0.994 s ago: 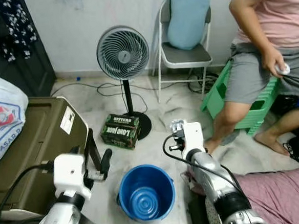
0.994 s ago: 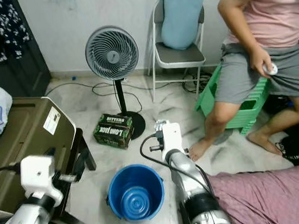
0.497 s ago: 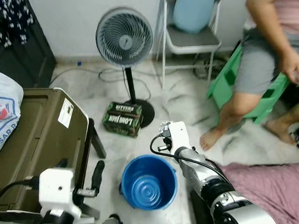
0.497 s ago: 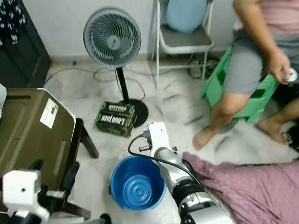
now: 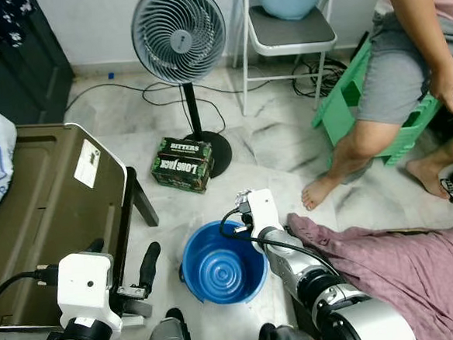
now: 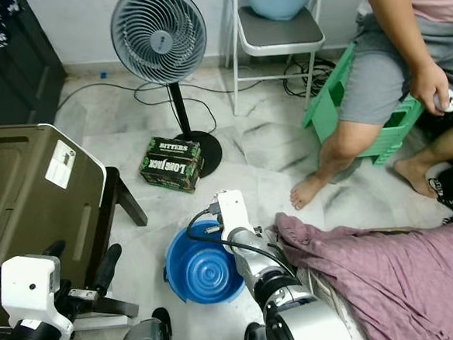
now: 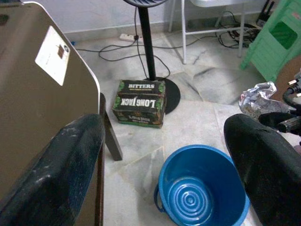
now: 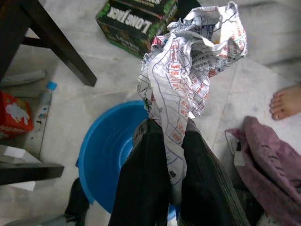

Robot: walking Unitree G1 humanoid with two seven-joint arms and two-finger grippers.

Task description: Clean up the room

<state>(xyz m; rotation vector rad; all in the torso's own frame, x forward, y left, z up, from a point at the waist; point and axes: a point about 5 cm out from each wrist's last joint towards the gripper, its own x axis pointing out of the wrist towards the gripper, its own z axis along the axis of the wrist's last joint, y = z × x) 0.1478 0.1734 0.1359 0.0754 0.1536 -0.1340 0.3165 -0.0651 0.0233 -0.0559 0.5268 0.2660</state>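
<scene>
A crumpled sheet of printed paper (image 8: 193, 70) with red and blue lettering sticks up out of my right gripper (image 8: 167, 127), which is shut on its lower end. It hangs over the far-right rim of an empty blue bucket (image 5: 221, 265) on the marble floor. From the left wrist view the same paper wad (image 7: 256, 96) sits just right of the bucket (image 7: 202, 197). My left gripper (image 7: 164, 129) is open, held to the bucket's left with nothing between its fingers (image 5: 148, 265).
A dark folding table (image 5: 50, 198) stands on the left, with a green Long Jack box (image 5: 182, 164) and a standing fan (image 5: 180, 33) ahead. A person (image 5: 406, 72) sits on a green stool at right. Purple cloth (image 5: 404, 259) lies beside the bucket. A bottle (image 8: 44, 101) lies under the table.
The camera has tilted down and shifted. My right gripper, still holding the paper, has come from beyond the bucket's right side to its rim. The left gripper has sunk lower in view.
</scene>
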